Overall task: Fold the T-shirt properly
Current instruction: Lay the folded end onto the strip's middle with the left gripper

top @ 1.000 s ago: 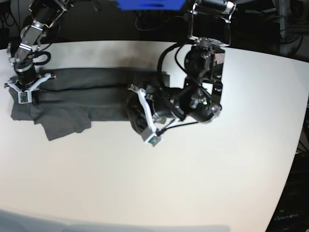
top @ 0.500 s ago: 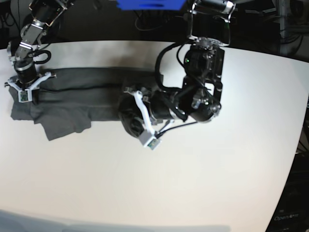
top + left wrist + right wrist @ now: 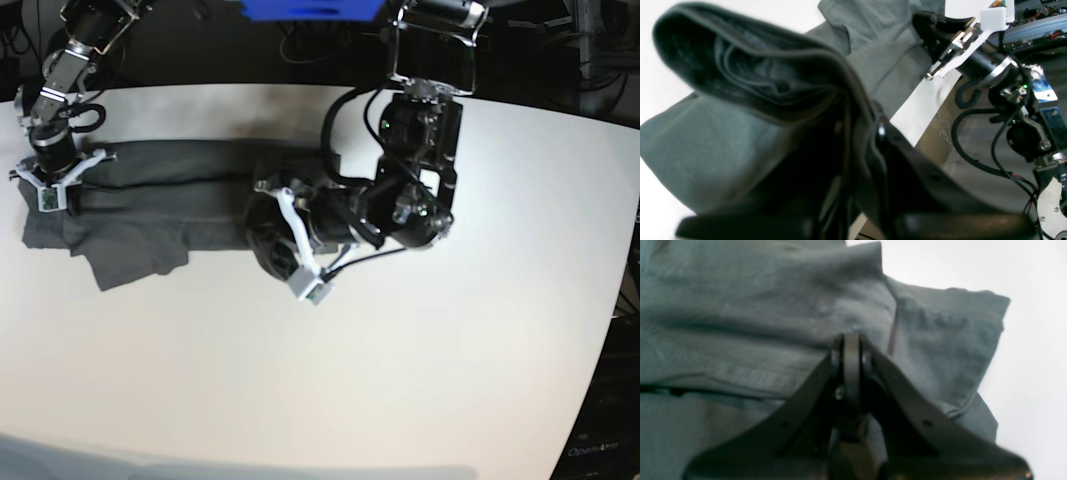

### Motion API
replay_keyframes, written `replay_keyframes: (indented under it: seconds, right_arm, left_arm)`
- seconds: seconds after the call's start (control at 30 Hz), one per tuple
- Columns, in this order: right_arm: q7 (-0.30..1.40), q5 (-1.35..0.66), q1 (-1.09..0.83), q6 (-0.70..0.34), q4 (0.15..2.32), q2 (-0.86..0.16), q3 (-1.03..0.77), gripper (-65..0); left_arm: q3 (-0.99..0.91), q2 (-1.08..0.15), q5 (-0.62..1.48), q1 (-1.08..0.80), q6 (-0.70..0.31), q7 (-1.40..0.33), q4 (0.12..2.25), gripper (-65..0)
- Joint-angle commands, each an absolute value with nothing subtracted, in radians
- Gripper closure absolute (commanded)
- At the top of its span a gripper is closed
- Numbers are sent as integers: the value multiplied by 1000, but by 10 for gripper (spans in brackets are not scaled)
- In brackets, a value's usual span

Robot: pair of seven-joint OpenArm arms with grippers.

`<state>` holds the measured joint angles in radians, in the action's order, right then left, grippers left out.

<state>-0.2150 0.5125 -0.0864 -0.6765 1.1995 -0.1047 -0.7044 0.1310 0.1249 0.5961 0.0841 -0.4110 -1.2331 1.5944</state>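
The dark grey T-shirt (image 3: pixel 170 195) lies stretched across the left part of the white table. My left gripper (image 3: pixel 272 242) is shut on its right end, which is bunched into a thick roll (image 3: pixel 750 73) and doubled back over the flat cloth. In the left wrist view the dark fingers (image 3: pixel 893 146) pinch that fold. My right gripper (image 3: pixel 52 188) is shut on the shirt's left end; in the right wrist view its closed tips (image 3: pixel 851 350) press into the grey fabric (image 3: pixel 756 306), with a sleeve corner (image 3: pixel 960 326) beside them.
White table (image 3: pixel 420 380) extends to the right and front of the shirt. Dark cables and equipment (image 3: pixel 590 50) sit behind the far edge, with a blue object (image 3: pixel 310 10) at the top. Past the table's edge, the left wrist view shows cables (image 3: pixel 977 143).
My left gripper has barely moved with the bunched right end of the shirt. The right gripper and the left end have stayed put.
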Motion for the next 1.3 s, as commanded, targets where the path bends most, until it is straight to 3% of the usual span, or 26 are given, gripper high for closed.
replay_keyframes:
  seconds: [0.0, 0.4, 0.63, 0.77, 1.27]
  right_arm:
    - [-136, 564, -102, -698, 1198, -108, -705, -9]
    - [-137, 564, -113, -698, 1198, -108, -705, -9]
    - [-137, 564, -113, -698, 1198, -111, -705, -9]
    - [-137, 564, -113, -698, 1198, -110, -705, -9]
    - [-137, 564, -114, -698, 1199, -111, -705, -9]
  left_arm:
    - [134, 136, 625, 102, -414, -1219, 1609, -37]
    - [134, 139, 628, 102, -414, -1221, 1609, -56]
    - [133, 139, 644, 77, -415, -1211, 1621, -380]
    - [128, 133, 730, 79, -417, -1210, 1621, -459]
    - [79, 56, 809, 77, -415, -1147, 1531, -450]
